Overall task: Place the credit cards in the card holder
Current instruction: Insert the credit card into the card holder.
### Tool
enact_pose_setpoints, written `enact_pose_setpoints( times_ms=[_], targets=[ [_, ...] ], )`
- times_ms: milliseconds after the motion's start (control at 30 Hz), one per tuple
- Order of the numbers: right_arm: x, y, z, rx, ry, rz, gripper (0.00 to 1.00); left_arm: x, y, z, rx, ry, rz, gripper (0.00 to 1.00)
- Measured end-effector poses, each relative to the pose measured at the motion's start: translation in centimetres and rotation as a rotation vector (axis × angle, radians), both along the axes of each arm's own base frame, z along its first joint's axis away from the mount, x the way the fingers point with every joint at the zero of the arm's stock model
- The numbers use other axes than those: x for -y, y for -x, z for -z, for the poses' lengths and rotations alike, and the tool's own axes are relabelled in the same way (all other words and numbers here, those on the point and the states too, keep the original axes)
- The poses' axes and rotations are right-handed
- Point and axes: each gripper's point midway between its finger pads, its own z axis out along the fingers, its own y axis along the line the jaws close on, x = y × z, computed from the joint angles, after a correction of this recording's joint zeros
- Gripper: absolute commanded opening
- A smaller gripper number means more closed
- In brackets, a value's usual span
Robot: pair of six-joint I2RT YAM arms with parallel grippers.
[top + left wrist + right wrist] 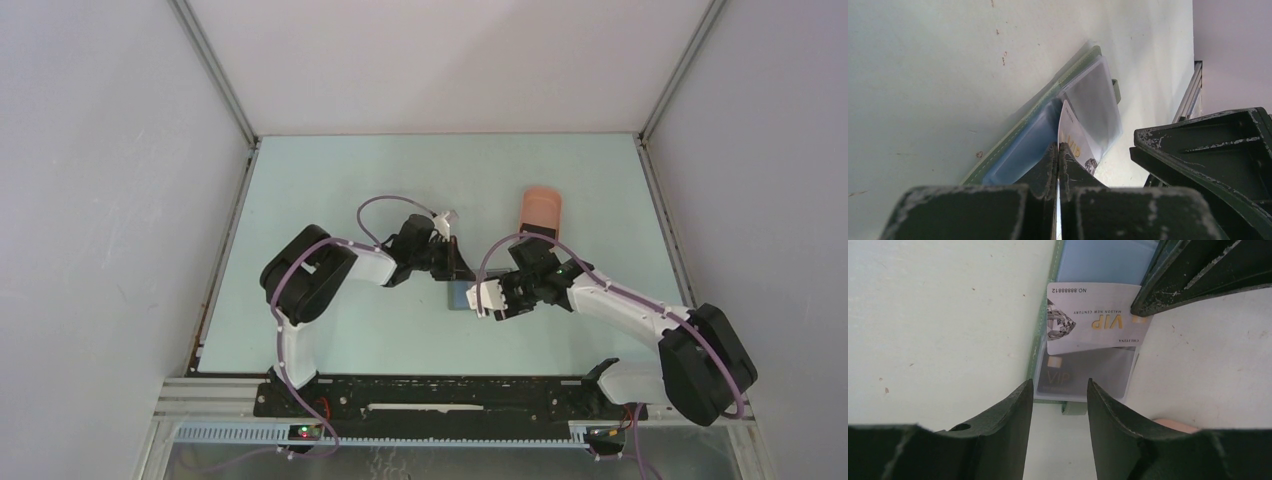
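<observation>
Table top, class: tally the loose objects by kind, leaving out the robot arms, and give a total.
Credit cards: 2, the silver VIP card and the dark card in a pocket
Card holder: 1
Pink tray: 1
Total: 4

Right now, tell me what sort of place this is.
Likely a robot lab test cell: plain white panel walls on aluminium frame posts box in a pale green tabletop, and two white robot arms are bolted to a black rail at its near edge.
</observation>
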Motion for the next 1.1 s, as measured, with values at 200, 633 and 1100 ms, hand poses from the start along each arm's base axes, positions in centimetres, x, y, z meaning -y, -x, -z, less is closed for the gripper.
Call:
enact_pose_setpoints(
  times_ms=[200,633,1100],
  targets=[
    [0.1,-0.5,0.1,0.012,0.007,0.021,0.51,-0.3,0.1,0.3,-0.023,-0.009,-0.001,0.01],
    [0.5,-0.7,1.5,-0.003,0.054,0.035,0.49,-0.1,-0.3,0.5,-0.077,-0.017,0.015,0.01],
    [0.4,-0.7,2.0,-0.01,0.073,0.03,0.48,0.4,-0.3,0.6,-0.109,-0.014,0.038,0.0]
  ],
)
